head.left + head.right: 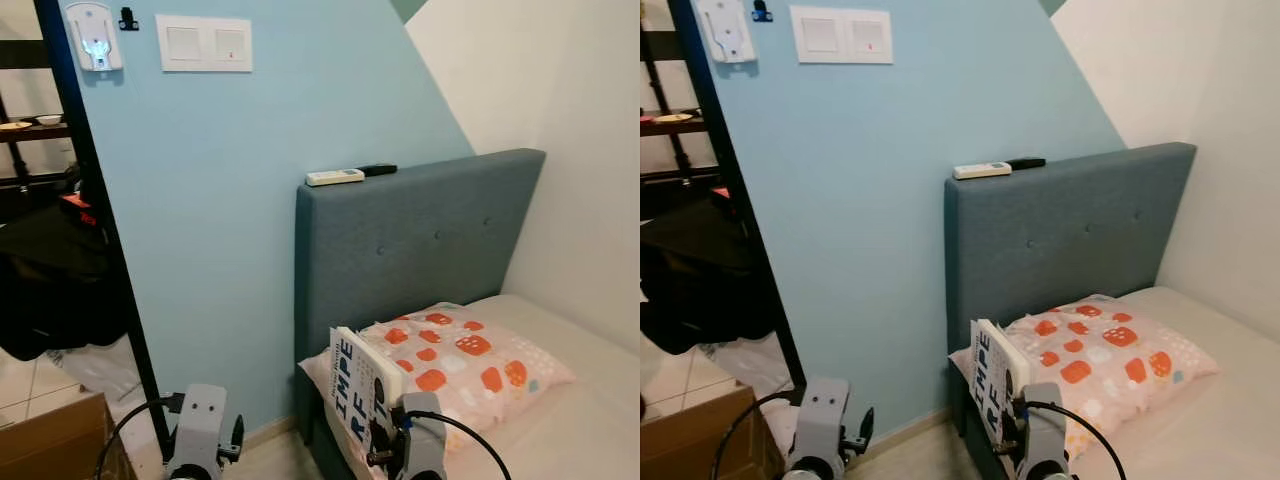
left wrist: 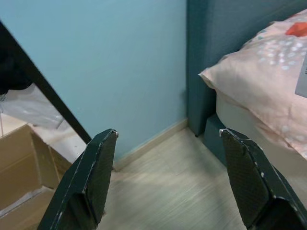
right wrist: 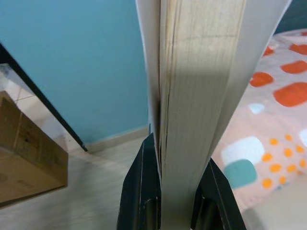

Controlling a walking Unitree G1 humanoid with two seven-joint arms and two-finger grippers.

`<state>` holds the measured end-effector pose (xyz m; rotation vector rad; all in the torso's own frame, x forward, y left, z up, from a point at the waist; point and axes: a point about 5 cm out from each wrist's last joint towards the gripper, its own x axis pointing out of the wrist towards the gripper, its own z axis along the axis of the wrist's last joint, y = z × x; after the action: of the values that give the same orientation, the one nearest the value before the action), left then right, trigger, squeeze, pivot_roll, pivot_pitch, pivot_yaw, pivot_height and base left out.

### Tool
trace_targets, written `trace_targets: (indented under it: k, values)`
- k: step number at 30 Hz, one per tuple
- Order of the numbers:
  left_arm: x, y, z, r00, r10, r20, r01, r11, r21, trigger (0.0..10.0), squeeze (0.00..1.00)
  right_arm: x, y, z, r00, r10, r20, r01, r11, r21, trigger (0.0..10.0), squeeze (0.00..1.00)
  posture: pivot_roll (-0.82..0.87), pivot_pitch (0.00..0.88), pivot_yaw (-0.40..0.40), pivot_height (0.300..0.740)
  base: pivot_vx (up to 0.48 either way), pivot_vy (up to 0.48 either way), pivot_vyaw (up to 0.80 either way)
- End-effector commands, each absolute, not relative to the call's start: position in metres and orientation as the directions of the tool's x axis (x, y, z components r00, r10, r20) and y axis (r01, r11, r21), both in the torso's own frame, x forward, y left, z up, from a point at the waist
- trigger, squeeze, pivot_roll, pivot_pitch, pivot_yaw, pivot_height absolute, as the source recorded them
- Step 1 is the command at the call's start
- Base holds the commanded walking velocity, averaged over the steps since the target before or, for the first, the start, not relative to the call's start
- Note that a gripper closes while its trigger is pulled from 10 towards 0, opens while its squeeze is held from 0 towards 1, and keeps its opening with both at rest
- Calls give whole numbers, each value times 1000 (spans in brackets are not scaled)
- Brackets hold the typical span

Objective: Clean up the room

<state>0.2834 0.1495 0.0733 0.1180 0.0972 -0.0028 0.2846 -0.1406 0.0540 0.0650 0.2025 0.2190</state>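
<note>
Here, at the bottom centre of the left eye view, the right gripper [image 3: 177,191] is clamped on a white paperback book [image 1: 360,385], its two black fingers pressed against the covers near the lower edge, the book standing upright with the page block facing the wrist camera. To carry it well, the grip should stay firm and low, and the book level, since a thick book pinched at one edge could sag or slip. At lower left, the left gripper [image 2: 168,177] hangs over pale wood floor [image 2: 177,191], fingers spread wide and empty. Behind the book lies a spotted pillow [image 1: 460,360] on the bed [image 1: 590,420]. Farther up, a white remote [image 1: 335,177] rests on the grey headboard [image 1: 420,240].
</note>
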Motion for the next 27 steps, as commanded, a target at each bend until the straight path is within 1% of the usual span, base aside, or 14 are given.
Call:
trace_targets:
  k: [1,23,24,27]
  values:
    - [282,148,67,991,-5,-130,22,992,127,10000,0,286,-140,58,962,221,-163,-207,974,94,10000,0,18,92,-35,740,0,0,0]
    - [282,147,66,990,-11,-143,28,993,116,10000,0,284,-141,58,963,214,-165,-199,974,105,10000,0,14,99,-36,740,0,-372,0]
    - [282,148,64,987,-5,-162,20,996,90,10000,0,284,-142,58,963,215,-165,-199,974,104,10000,0,14,98,-39,740,0,0,0]
    - [282,149,62,985,4,-173,10,997,77,10000,0,284,-142,58,962,215,-166,-200,974,103,10000,0,14,96,-42,740,0,0,0]
